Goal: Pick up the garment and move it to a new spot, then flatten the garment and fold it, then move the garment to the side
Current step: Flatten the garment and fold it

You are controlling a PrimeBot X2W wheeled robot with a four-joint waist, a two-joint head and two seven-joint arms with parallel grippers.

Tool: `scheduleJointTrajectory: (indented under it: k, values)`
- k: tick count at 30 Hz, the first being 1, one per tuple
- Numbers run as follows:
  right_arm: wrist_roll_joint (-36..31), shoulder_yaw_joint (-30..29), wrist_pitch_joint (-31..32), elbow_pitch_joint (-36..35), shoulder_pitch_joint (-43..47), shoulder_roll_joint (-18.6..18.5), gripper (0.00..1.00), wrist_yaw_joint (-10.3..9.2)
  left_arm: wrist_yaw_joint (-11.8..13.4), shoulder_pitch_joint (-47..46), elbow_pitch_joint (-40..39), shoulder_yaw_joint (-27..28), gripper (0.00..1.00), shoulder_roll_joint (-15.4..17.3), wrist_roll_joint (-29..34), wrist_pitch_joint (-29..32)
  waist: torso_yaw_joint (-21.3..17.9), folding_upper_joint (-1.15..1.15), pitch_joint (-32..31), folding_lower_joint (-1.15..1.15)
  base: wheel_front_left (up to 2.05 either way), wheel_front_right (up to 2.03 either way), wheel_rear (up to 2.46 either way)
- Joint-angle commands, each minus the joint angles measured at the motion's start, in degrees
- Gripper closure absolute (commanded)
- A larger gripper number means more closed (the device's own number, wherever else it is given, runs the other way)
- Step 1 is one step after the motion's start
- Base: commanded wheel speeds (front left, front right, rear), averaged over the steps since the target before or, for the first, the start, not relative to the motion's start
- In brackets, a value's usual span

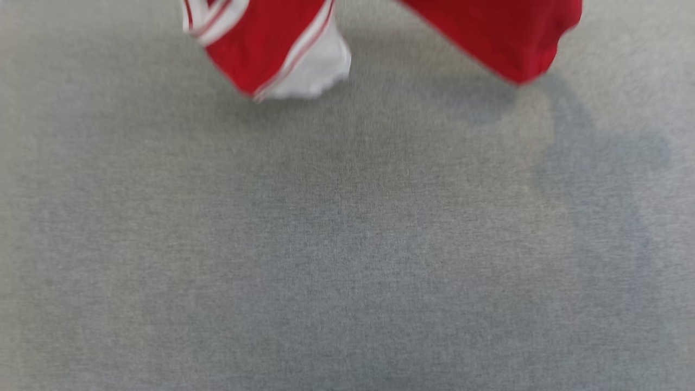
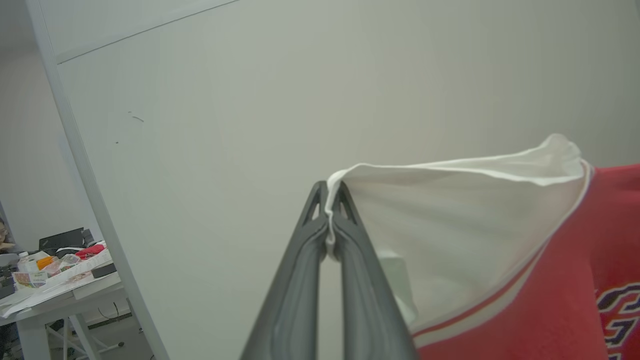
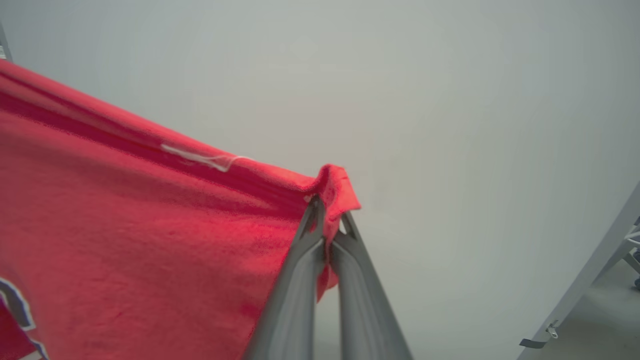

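Observation:
The garment point(image 1: 260, 49) is a red jersey shirt with white sleeves and striped trim, and two of its lower corners hang into the top of the head view above the grey table point(image 1: 347, 244). In the left wrist view my left gripper point(image 2: 330, 192) is shut on the edge of a white sleeve, with the garment point(image 2: 550, 280) spreading to the right and part of a dark print at the far right. In the right wrist view my right gripper point(image 3: 327, 210) is shut on a red hem corner of the garment point(image 3: 140, 240), which stretches to the left.
Shadows of the hanging cloth fall on the grey table surface. Behind the left gripper stands a pale wall panel point(image 2: 250, 125). A cluttered white desk point(image 2: 55, 290) sits at the far left. A grey frame leg point(image 3: 590, 295) shows at the right.

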Motion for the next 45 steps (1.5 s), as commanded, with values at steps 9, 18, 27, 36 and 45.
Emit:
scheduleJointTrajectory:
  k: [9,18,27,36,45]
  values:
    - [-5.7,2.4,-8.0,14.6,-18.3,2.8,1.0,-0.11,-3.2,-22.0,17.5,-5.6,1.0,0.1,6.1,-4.4,-0.3,0.0,16.7,-0.01,0.0,0.0,0.0]
    - [-11.6,0.8,-17.6,28.9,-32.3,8.1,1.0,-0.11,-3.1,-36.7,34.0,-7.3,1.0,-3.3,10.2,-15.6,-0.5,0.0,22.5,-0.01,0.0,0.0,0.0]
    - [-13.2,1.5,-25.3,37.5,-35.2,10.4,1.0,-0.11,-3.6,-38.8,45.0,-9.5,1.0,-7.0,10.3,-26.4,0.9,0.0,24.1,-0.01,0.0,0.0,0.0]
    - [-10.6,5.9,-29.7,41.7,-28.8,10.0,1.0,-0.11,-3.8,-25.0,41.6,-10.6,1.0,-10.8,6.5,-27.6,2.7,0.0,22.7,-0.01,0.0,0.0,0.0]
    - [-4.1,14.6,-33.7,40.0,-12.7,8.6,1.0,-0.11,-3.8,1.5,32.7,-8.7,1.0,-15.4,3.8,-27.6,4.5,0.0,14.0,-0.01,0.0,0.0,0.0]
